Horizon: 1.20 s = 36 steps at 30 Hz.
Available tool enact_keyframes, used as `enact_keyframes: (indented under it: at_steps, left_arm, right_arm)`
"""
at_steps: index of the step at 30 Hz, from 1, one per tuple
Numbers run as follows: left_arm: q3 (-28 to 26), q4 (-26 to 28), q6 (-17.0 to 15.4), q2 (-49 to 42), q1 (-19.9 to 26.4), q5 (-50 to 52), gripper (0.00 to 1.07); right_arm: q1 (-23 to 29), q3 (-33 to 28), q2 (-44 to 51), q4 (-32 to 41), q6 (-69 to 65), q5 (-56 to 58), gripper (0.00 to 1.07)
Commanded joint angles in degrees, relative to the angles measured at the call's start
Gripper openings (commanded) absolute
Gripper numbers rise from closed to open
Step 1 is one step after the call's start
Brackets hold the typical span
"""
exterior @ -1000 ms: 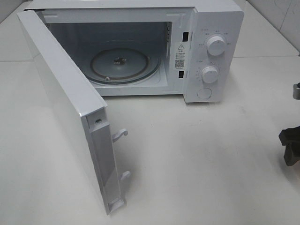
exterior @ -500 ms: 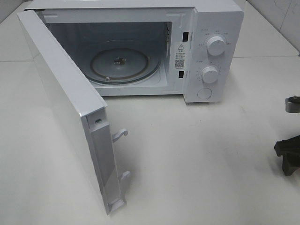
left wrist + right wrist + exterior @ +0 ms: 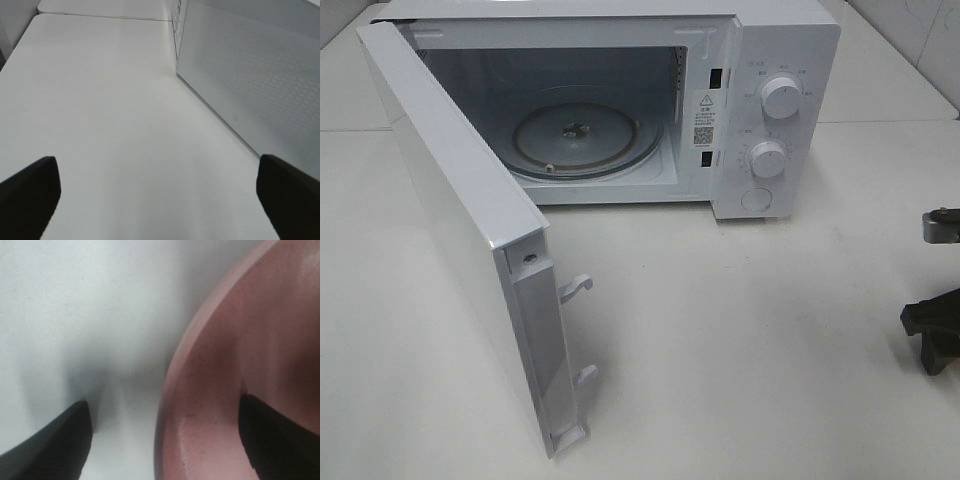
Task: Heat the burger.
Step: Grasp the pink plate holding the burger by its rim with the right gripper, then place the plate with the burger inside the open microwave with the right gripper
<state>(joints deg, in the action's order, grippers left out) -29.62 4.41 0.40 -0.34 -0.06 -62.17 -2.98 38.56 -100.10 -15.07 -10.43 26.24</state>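
While its jaws stand wide, the right gripper (image 3: 164, 402) is placed astride the rim of a pink plate (image 3: 200, 340). One finger is set over the plate's inner face, the other over the white table (image 3: 75, 300) just outside the rim. Contact with the plate cannot be told. The left gripper (image 3: 156, 167) is spread fully, with only table between its fingers. The microwave door (image 3: 250, 75) is seen ahead of it, off to one side. The burger is shown in no view, so its place cannot be told.
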Motion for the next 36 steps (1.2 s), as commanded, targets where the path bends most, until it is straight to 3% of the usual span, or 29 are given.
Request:
enact_keyframes:
  at_steps: [1, 5, 6, 7, 8, 9, 11, 12, 13, 26, 36]
  left_arm:
    - [0.0, 0.5, -0.4, -0.9, -0.3, 0.9, 1.00]
    - [0.0, 0.5, -0.4, -0.9, -0.3, 0.9, 1.00]
    - [0.0, 0.5, -0.4, -0.9, -0.3, 0.9, 1.00]
    - [0.0, 0.5, -0.4, -0.9, -0.3, 0.9, 1.00]
    - [0.0, 0.5, -0.4, -0.9, -0.3, 0.9, 1.00]
    - [0.0, 0.5, -0.4, -0.9, -0.3, 0.9, 1.00]
    - [0.0, 0.5, -0.4, -0.9, -0.3, 0.9, 1.00]
    - [0.0, 0.5, -0.4, -0.9, -0.3, 0.9, 1.00]
    - [0.0, 0.5, -0.4, -0.9, -0.3, 0.9, 1.00]
    - [0.0, 0.5, -0.4, -0.9, -0.3, 0.9, 1.00]
    - [0.0, 0.5, -0.4, -0.9, -0.3, 0.9, 1.00]
  right_arm:
    - [-0.3, -0.3, -0.7, -0.7, -0.2, 0.3, 0.75]
    - [-0.3, -0.3, -0.7, -0.7, -0.2, 0.7, 0.59]
    - [-0.3, -0.3, -0.7, -0.7, -0.2, 0.9, 0.47]
    - [-0.3, -0.3, -0.7, -0.7, -0.2, 0.9, 0.47]
    - [-0.3, -0.3, -0.7, -1.2, -0.2, 1.1, 0.33]
    - [-0.3, -0.3, -0.7, -1.2, -0.2, 1.1, 0.33]
    - [-0.3, -0.3, -0.7, -1.8, -0.2, 1.1, 0.12]
    - [-0.3, -0.3, -0.7, -1.8, -0.2, 1.1, 0.12]
    - [-0.3, -0.3, -0.7, -1.8, -0.1, 1.2, 0.00]
    - [0.1, 0.3, -0.4, -1.5, -1.6, 5.0, 0.00]
    - [5.8, 0.3, 0.3, -6.0, -6.6, 8.5, 0.00]
